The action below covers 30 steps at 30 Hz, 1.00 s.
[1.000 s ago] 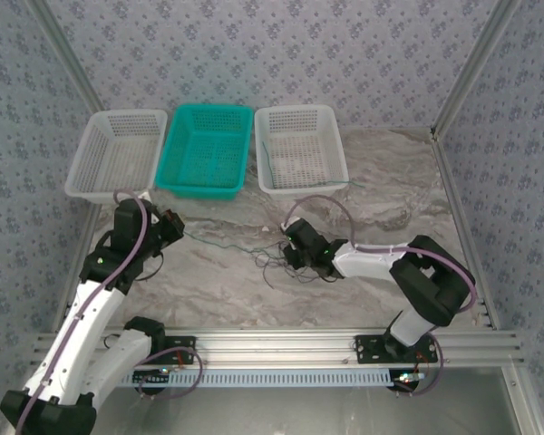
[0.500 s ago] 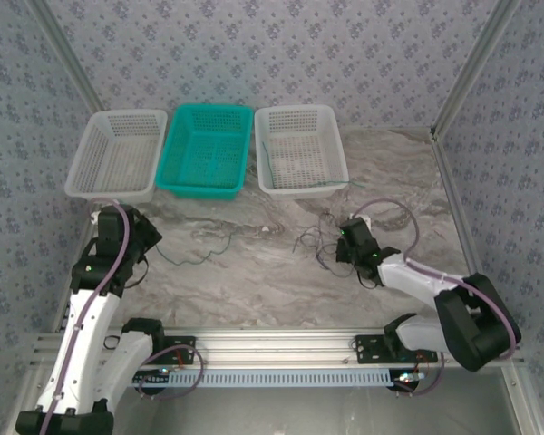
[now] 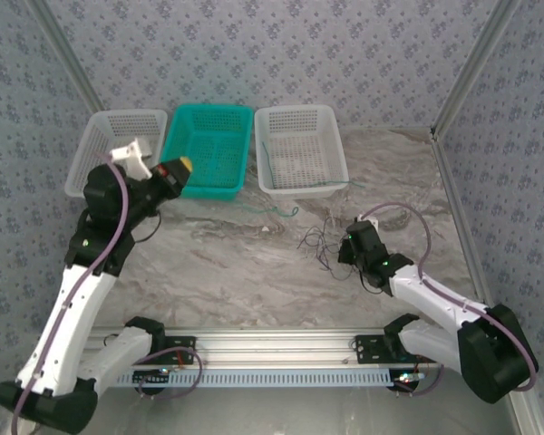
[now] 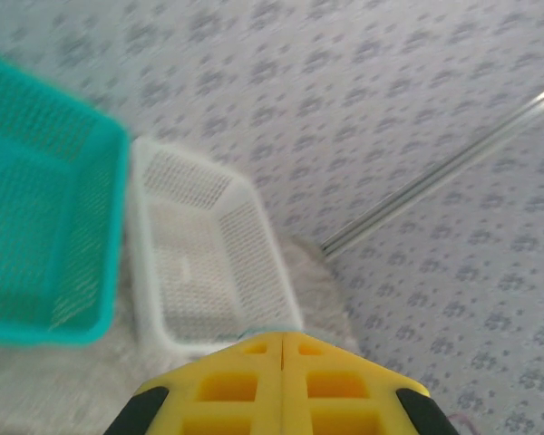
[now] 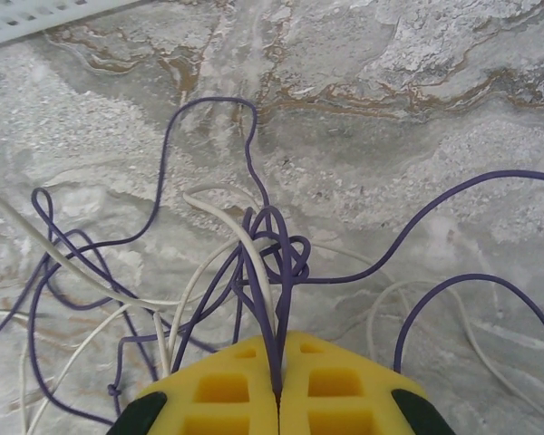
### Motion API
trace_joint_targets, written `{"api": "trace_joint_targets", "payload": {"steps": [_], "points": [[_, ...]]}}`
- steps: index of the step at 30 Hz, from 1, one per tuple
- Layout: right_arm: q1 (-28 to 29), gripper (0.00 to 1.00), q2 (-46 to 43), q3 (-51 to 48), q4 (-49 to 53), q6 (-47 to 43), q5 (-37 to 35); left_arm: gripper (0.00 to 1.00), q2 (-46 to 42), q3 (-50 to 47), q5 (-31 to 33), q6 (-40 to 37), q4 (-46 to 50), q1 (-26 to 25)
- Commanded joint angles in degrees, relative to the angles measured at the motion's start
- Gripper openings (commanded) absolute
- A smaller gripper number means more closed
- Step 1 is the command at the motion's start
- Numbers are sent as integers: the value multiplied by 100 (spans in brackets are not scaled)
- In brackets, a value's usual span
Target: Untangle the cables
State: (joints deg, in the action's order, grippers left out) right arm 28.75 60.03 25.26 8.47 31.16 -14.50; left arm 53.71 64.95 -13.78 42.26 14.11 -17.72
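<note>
Your bench (image 3: pixel 236 276) has a marbled top in grey and white with brown veins, lit evenly, with only soft shadows. Pale blue-grey wallpaper with a small repeating floral print closes it in: a back wall (image 3: pixel 272 50) on the far side, a left wall (image 3: pixel 14 181) and a right wall (image 3: pixel 526 172). Slanting metal posts mark the far corners, one at the left (image 3: pixel 68 63) and one at the right (image 3: pixel 471 68). Along the near edge runs a ribbed aluminium rail (image 3: pixel 281 343), with a white slotted strip (image 3: pixel 281 376) just nearer you.
</note>
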Motion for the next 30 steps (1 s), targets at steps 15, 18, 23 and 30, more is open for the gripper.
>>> {"api": "trace_joint_targets", "payload": {"steps": [15, 18, 23, 30], "points": [[285, 0, -1286, 96, 1254, 330, -213, 2, 6526, 5083, 1142, -1768, -1068, -848], [321, 1, -1498, 172, 1541, 352, -270, 48, 7434, 6336, 951, -1858, -336, -885], [332, 3, -1781, 169, 1790, 361, -353, 87, 7325, 6411, 1208, -2312, -180, -1089], [359, 3, -1775, 129, 1611, 328, -157, 92, 4940, 3331, 868, -2314, -1808, -1101]]}}
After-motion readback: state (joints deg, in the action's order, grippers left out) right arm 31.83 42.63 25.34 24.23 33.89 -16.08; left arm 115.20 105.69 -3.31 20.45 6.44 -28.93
